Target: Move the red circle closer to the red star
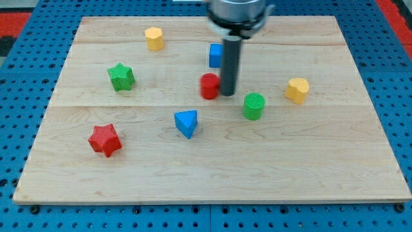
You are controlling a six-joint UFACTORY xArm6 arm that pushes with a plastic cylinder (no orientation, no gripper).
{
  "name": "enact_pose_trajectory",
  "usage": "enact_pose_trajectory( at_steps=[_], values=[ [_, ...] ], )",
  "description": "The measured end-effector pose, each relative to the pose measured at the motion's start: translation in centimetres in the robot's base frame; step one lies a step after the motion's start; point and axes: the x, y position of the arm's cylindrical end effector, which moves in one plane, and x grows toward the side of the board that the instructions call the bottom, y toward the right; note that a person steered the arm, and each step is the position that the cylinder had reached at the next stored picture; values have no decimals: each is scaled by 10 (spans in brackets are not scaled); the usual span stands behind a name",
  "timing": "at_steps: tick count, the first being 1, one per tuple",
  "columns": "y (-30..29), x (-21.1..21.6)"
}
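Note:
The red circle point(208, 86) sits near the middle of the wooden board point(309, 154). My tip point(229, 95) stands right against the red circle's right side. The red star point(105, 140) lies at the lower left of the board, well away from the circle. The rod rises from the tip to the arm's head at the view's top.
A blue cube point(215, 55) sits just above the red circle, partly behind the rod. A blue triangle point(186, 123) lies between circle and star. A green star point(121, 77), a yellow hexagon point(154, 38), a green cylinder point(253, 106) and a yellow heart point(297, 90) are also on the board.

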Motion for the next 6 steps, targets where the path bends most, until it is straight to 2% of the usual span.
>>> enact_pose_trajectory(
  at_steps=[1, 6],
  values=[
    [-26, 0],
    [-49, -2]
  ],
)
